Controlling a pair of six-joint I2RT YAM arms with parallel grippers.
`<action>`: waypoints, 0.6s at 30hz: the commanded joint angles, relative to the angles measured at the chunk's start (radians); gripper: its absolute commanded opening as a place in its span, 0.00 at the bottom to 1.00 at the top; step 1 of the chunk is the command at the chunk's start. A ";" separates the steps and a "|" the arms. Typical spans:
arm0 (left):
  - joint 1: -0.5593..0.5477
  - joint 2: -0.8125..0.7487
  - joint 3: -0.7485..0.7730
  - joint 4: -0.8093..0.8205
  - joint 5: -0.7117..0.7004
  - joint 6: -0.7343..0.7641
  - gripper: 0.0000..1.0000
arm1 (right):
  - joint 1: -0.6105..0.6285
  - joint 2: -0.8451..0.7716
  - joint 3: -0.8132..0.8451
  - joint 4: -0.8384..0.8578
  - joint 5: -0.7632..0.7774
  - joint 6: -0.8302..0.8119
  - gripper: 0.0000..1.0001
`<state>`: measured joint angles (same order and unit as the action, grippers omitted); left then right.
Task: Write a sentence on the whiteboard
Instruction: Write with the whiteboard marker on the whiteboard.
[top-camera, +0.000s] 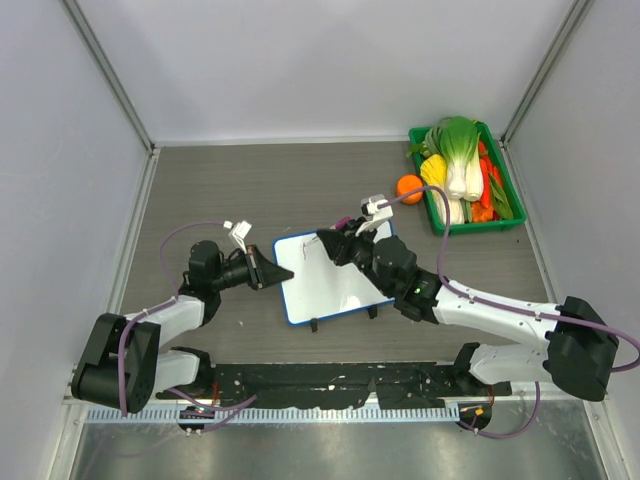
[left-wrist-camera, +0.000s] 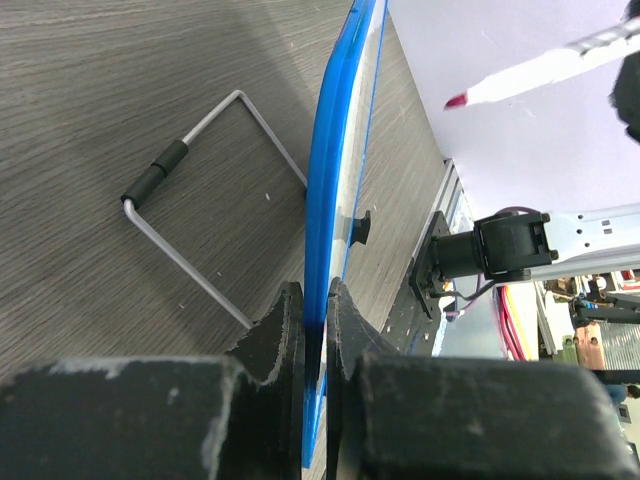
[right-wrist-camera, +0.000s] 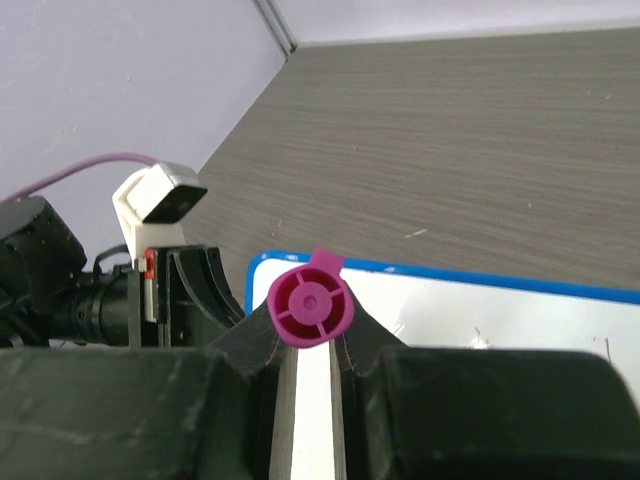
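Note:
The whiteboard (top-camera: 335, 285), white with a thin blue frame and two black feet, lies near the table's middle. My left gripper (top-camera: 278, 272) is shut on its left edge. In the left wrist view the blue frame (left-wrist-camera: 335, 170) runs edge-on between my jaws (left-wrist-camera: 313, 295). My right gripper (top-camera: 328, 243) hangs over the board's upper part, shut on a marker. The marker's magenta end cap (right-wrist-camera: 310, 303) sits between the fingers. Its magenta tip (left-wrist-camera: 458, 100) stands a little off the board's face. No sentence shows; the face looks white with only faint marks.
A green crate (top-camera: 505, 215) of toy vegetables stands at the back right, with an orange (top-camera: 409, 187) beside it. The board's wire stand (left-wrist-camera: 190, 150) lies folded out on the wood-grain table. A black rail (top-camera: 330, 378) runs along the near edge. Walls close in on three sides.

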<state>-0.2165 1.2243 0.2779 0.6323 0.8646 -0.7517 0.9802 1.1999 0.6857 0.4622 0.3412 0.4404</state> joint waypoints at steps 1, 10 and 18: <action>0.005 0.027 0.006 -0.072 -0.108 0.081 0.00 | 0.003 0.015 0.084 0.038 0.070 -0.048 0.01; 0.003 0.021 0.004 -0.074 -0.108 0.081 0.00 | -0.005 0.069 0.124 0.029 0.067 -0.057 0.01; 0.005 0.017 0.004 -0.079 -0.110 0.081 0.00 | -0.011 0.087 0.112 0.009 0.061 -0.046 0.01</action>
<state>-0.2165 1.2282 0.2783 0.6353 0.8650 -0.7517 0.9733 1.2865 0.7650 0.4404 0.3908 0.3950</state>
